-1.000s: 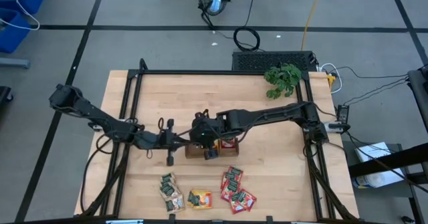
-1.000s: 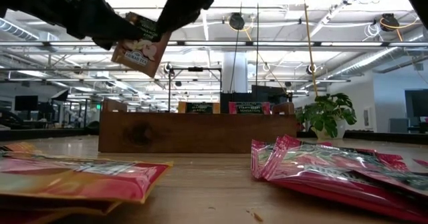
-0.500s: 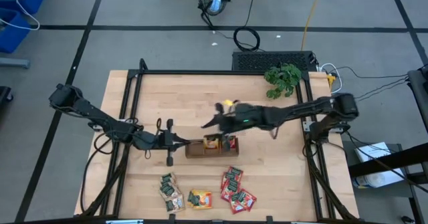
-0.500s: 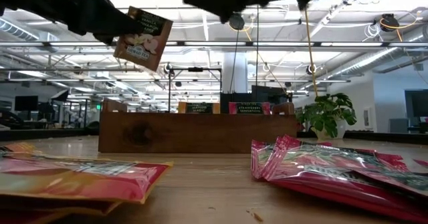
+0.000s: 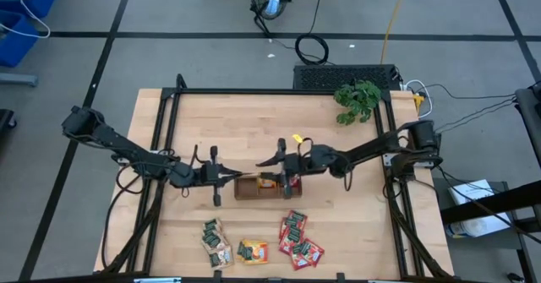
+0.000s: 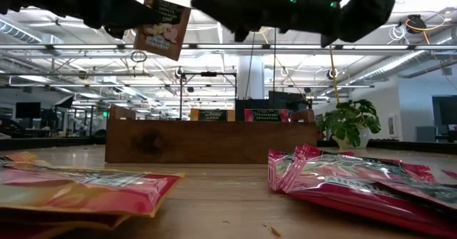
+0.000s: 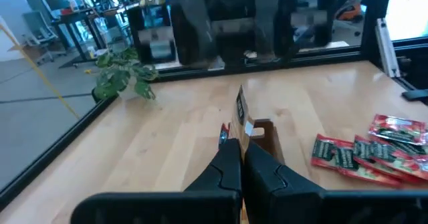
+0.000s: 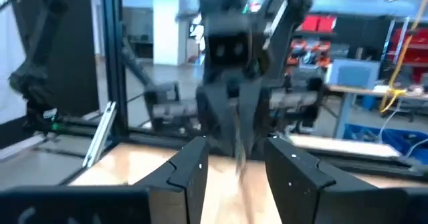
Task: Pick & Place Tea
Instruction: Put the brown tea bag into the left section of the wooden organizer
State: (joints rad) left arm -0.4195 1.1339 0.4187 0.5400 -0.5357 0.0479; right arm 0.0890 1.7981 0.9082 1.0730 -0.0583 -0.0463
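Note:
My left gripper (image 5: 226,178) is shut on one tea sachet (image 6: 163,27), a light one with a brown band, held above the left end of the brown tray (image 5: 268,187). In the left wrist view the sachet (image 7: 241,110) shows edge-on beyond my fingers. My right gripper (image 5: 281,160) is open and level. It faces the left gripper from the tray's far right and holds nothing (image 8: 237,167). More tea lies flat near the front edge: green sachets (image 5: 215,239), an orange one (image 5: 253,251) and red ones (image 5: 297,236). Two sachets (image 6: 239,115) stand in the tray. My left gripper pinches the sachet's near edge (image 7: 241,136) between its two fingers, coming level from the table's left side. The sachet sticks out past the fingertips, standing on edge and a little tilted (image 6: 152,21). It is lifted clear above the tray.
A leafy plant (image 5: 357,100) stands at the table's far right corner. A black frame (image 5: 173,106) runs around the table's edges. The red sachets (image 6: 343,178) and orange ones (image 6: 78,189) lie close to the low camera.
My right gripper has risen a little and is still close to the sachet. It has tipped from pointing down to level. The sachet stays in my left gripper, which has tipped a little, raising the sachet slightly.

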